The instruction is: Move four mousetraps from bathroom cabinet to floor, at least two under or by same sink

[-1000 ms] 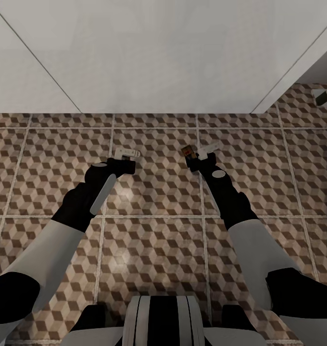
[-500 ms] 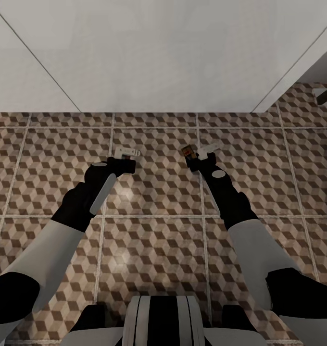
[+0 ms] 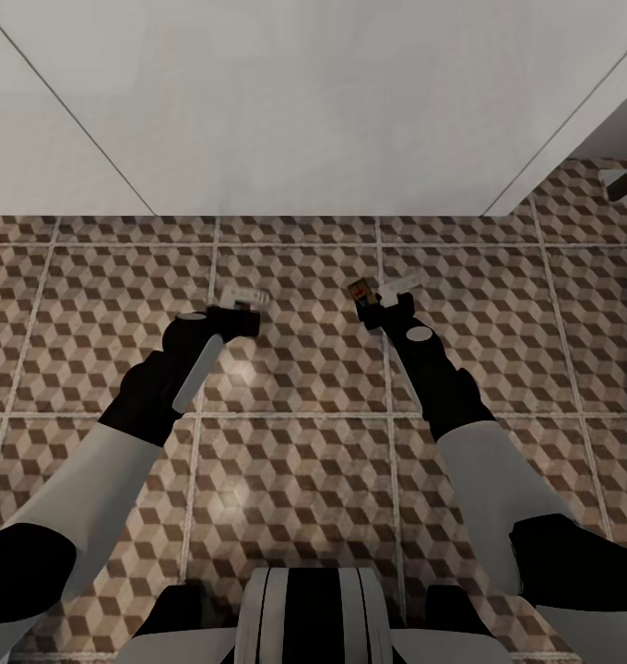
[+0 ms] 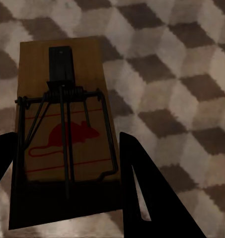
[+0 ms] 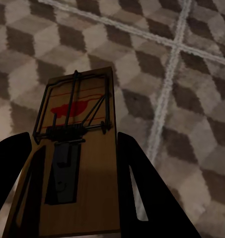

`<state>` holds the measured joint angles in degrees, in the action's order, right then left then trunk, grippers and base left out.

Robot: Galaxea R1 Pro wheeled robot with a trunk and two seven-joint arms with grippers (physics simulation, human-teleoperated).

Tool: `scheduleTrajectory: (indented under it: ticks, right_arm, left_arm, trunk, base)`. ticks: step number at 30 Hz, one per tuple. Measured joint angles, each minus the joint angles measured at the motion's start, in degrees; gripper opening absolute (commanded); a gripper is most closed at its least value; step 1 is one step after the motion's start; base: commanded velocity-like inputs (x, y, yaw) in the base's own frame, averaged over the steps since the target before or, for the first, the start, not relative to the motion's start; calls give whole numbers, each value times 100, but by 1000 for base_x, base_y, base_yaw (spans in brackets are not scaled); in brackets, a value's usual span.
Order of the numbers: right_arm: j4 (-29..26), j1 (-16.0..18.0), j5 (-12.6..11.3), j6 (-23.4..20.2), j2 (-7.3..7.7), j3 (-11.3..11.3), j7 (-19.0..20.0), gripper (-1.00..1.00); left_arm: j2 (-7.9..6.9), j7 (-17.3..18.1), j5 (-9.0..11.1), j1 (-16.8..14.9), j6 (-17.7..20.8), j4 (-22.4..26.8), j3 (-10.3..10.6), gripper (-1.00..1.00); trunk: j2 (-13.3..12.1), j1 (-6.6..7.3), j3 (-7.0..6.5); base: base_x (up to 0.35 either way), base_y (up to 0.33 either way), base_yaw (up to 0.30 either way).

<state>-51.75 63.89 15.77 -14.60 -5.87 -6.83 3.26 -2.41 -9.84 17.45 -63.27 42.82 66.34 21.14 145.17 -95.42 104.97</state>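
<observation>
From the head view I look down over both arms at the bathroom floor (image 3: pixel 295 443), its cube-patterned tiles running up to a plain white wall (image 3: pixel 304 101) at twelve o'clock. My left hand (image 3: pixel 242 304) sits at about eleven o'clock from the picture's centre, with a pale, small part of the gripper at its tip; from here I cannot tell whether the left mousetrap is lifted or lying on the tiles. My right hand (image 3: pixel 380 297) is at about one o'clock, and the right mousetrap (image 3: pixel 360 292) shows at its tip as a small brown piece with a red spot. The two hands are well apart. In the left wrist view the left mousetrap (image 4: pixel 62 124) lies flat-faced between the two dark fingers (image 4: pixel 152 193), its board bridging the gap, so the hand is closed on its edges; the red mouse print and the wire spring face the camera, with the tiles behind. In the right wrist view the right mousetrap (image 5: pixel 75 163) is likewise clamped between the dark fingers (image 5: pixel 142 193), red mark toward the far end, and a pale grout cross (image 5: pixel 178 47) lies on the floor beyond it at one o'clock.
</observation>
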Motion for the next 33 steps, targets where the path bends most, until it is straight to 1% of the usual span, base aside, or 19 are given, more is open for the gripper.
scheduleTrajectory:
  ticks: [3,7,17,25,29,31,33]
  right_arm:
    - [1,0,-2,0,4,0,-1,-100]
    - [1,0,-6,0,8,0,0,-100]
    - [2,-18,-4,6,9,0,0,-100]
    - [103,-37,-8,30,12,-2,-7,-100]
    - [247,-42,80,55,4,0,-70,-100]
    - [286,-43,199,74,3,4,-148,-100]
    - [304,-44,269,150,5,8,-230,-100]
  left_arm:
    - [8,-1,0,2,280,8,0,-100]
    - [16,-1,-1,2,396,11,-1,-100]
    - [18,-1,-2,2,436,12,-3,-100]
    - [14,-1,-3,3,424,10,3,-100]
    - [11,-7,-2,3,415,-2,5,-100]
    - [10,-9,-2,3,412,-9,10,-100]
    - [9,-9,-2,4,407,-12,10,-100]
  trunk:
    - [0,0,0]
    - [0,2,0]
    - [0,3,0]
    - [0,0,0]
    - [0,0,0]
    - [0,0,0]
    - [0,0,0]
  base:
    - [22,0,0]
    - [180,0,0]
    - [300,0,0]
    - [75,0,0]
    - [4,0,0]
    - [1,0,0]
    - [0,0,0]
